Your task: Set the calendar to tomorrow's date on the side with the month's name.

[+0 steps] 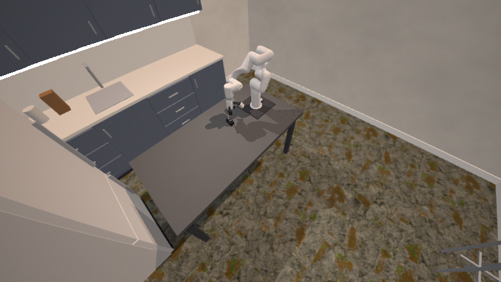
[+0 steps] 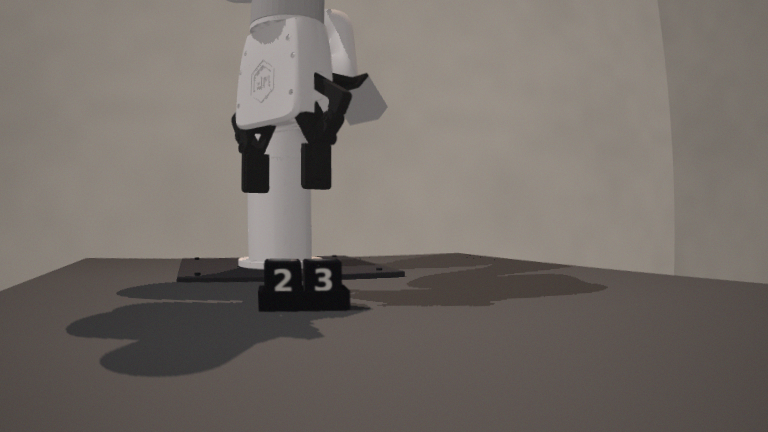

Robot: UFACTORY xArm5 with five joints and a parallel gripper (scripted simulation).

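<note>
Black calendar tray [image 2: 303, 301] sits flat on the bench [image 2: 509, 359], in front of the arm's base plate [image 2: 390, 274]. One tray, two cubes: left cube [image 2: 282, 278] shows 2, right cube [image 2: 322, 278] shows 3, both upright, side by side. End effector [image 2: 286, 167] hangs above, jaws wide, holding nothing. Judging by this, nothing's done yet; change to tomorrow's date remains.

Lighting: soft, even and moderately dim, with no glare. Shadows: broad, soft-edged dark patches on the tabletop [image 2: 509, 359], spreading below the jaws to either side. Picture quality: slightly coarse and low-detail in the top view.
</note>
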